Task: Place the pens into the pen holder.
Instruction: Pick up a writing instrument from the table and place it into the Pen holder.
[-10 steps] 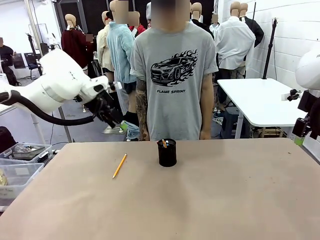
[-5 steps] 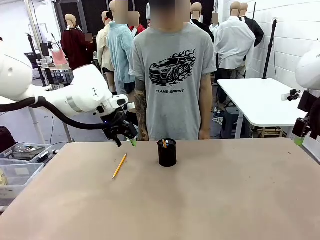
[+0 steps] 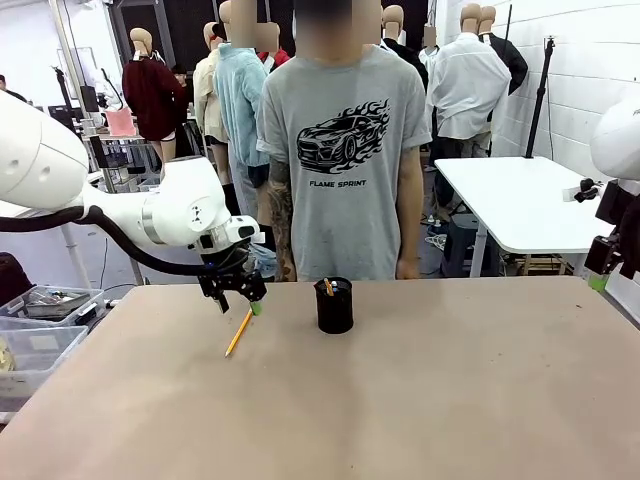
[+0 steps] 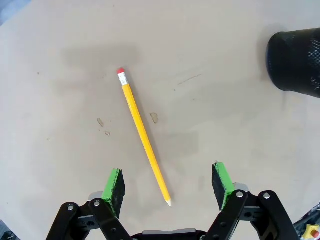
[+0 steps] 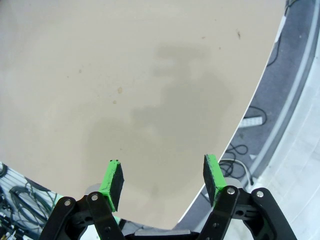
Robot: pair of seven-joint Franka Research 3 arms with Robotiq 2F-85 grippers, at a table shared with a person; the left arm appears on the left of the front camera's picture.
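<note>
Now we see our left hand (image 4: 167, 182) with its green pads wide apart, hovering just over the pointed end of the yellow pencil (image 3: 239, 332), which lies flat on the desk (image 3: 420, 400) left of the pen holder (image 3: 334, 306). Our right hand (image 5: 162, 180) also stands apart, holding nothing, well right of the pen holder over the desk's edge.

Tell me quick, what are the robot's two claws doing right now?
Left gripper: open, holding nothing, above the long yellow pencil lying on the table.
Right gripper: open, holding nothing, over bare tan table.
</note>
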